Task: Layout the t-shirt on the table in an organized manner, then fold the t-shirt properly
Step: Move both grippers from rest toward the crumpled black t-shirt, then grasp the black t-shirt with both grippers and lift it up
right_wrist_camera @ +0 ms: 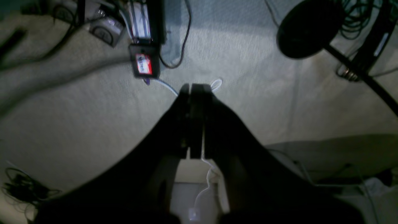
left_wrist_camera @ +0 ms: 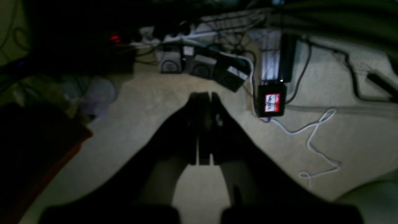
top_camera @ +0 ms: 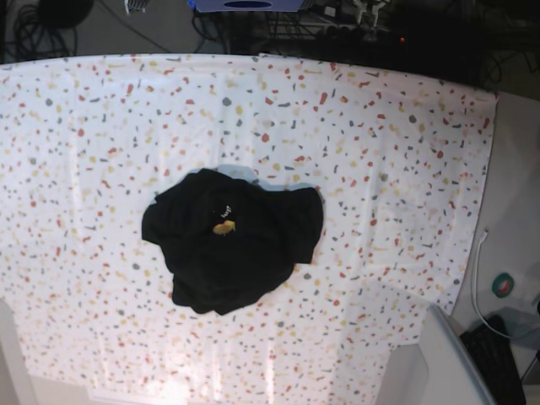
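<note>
Clearly at the very start: nothing laid out, nothing folded. T-shirt (top_camera: 232, 251) lay as a crumpled black heap near the middle of the surface (top_camera: 405, 152), bunched on itself, sleeves and hem not to be told apart, only a small yellow-orange scrap of print showing at its centre. Sat well clear of every edge, with bare flecked cloth all round.

Left hand (left_wrist_camera: 203, 96) clenched, empty, pointed at carpeted floor with cables and a small black box at about two o'clock from its tips. Right hand (right_wrist_camera: 196, 88) likewise clenched on nothing, above the floor, white cable at twelve o'clock past its tips. Neither seen in the base view; both judged well away from the garment.

Left to do, by judgement: everything. Reach in, spread the heap flat, straighten sleeves and hem, then make the folds.
</note>
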Robot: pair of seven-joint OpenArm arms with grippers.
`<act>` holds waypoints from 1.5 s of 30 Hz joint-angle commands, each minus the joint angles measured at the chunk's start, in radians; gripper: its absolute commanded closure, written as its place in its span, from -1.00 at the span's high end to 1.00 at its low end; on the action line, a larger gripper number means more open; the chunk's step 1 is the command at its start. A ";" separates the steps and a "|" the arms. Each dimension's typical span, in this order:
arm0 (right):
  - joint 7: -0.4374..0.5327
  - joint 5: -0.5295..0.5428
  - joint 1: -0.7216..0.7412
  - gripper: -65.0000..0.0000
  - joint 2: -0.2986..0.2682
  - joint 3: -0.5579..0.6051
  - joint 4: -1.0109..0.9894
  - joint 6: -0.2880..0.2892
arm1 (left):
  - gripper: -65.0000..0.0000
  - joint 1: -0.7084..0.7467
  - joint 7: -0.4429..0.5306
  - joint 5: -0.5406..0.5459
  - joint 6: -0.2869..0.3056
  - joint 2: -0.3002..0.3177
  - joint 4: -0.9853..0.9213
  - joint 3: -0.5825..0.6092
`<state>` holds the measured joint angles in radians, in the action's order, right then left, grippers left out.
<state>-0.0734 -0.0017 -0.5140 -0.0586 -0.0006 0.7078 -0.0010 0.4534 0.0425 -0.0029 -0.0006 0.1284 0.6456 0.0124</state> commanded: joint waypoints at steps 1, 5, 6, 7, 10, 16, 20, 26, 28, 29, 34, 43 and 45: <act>-0.026 0.002 -0.050 -1.00 -0.005 -0.005 0.068 -0.004 | -1.00 0.048 0.006 0.002 -0.005 0.018 0.053 -0.001; -0.055 0.004 -0.205 -1.00 -0.007 -0.023 0.324 -0.006 | -1.00 0.203 0.007 0.002 -0.005 0.057 0.276 -0.013; -0.059 0.004 -0.231 -1.00 -0.004 -0.046 0.376 -0.006 | -1.00 0.236 0.007 0.002 -0.005 0.066 0.334 -0.013; -0.076 0.004 -0.255 -1.00 -0.001 -0.071 0.430 -0.006 | -1.00 0.275 0.007 0.004 -0.005 0.075 0.392 -0.015; -0.145 0.001 -0.317 -1.00 0.015 -0.114 0.573 -0.006 | -1.00 0.384 0.007 0.004 -0.005 0.103 0.561 -0.015; -0.199 -0.001 -0.421 -1.00 0.009 -0.138 0.884 -0.006 | -1.00 0.545 0.006 0.169 -0.005 0.150 0.888 -0.065; -0.228 -0.002 -0.412 -1.00 0.006 -0.137 1.065 -0.006 | -1.00 0.574 0.004 0.321 -0.005 0.201 1.063 -0.108; -0.357 -0.002 -0.229 -1.00 0.004 -0.135 1.199 -0.006 | -1.00 0.486 -0.059 0.404 -0.005 0.199 1.195 -0.142; -0.420 -0.002 -0.122 -1.00 0.004 -0.131 1.199 -0.006 | -1.00 0.410 -0.157 0.407 -0.005 0.198 1.206 -0.141; -0.472 -0.002 -0.065 -1.00 0.004 -0.131 1.199 -0.004 | -1.00 0.365 -0.221 0.407 -0.005 0.193 1.206 -0.141; -0.688 0.002 0.217 -0.94 0.004 -0.055 1.196 -0.003 | -0.35 0.173 -0.427 0.409 -0.005 0.104 1.195 -0.160; -0.784 0.004 0.667 0.22 0.024 0.179 0.945 0.167 | -0.06 0.020 -0.435 0.403 -0.005 0.012 1.167 -0.211; -0.780 0.004 0.754 0.23 0.046 0.182 0.812 0.215 | -0.06 0.017 -0.435 0.403 -0.005 0.014 1.158 -0.211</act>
<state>-0.8680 0.0025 0.2214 -0.0128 0.1860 1.4937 0.2176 0.4667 -0.4122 0.3969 -0.0082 0.1368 1.7874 -0.1959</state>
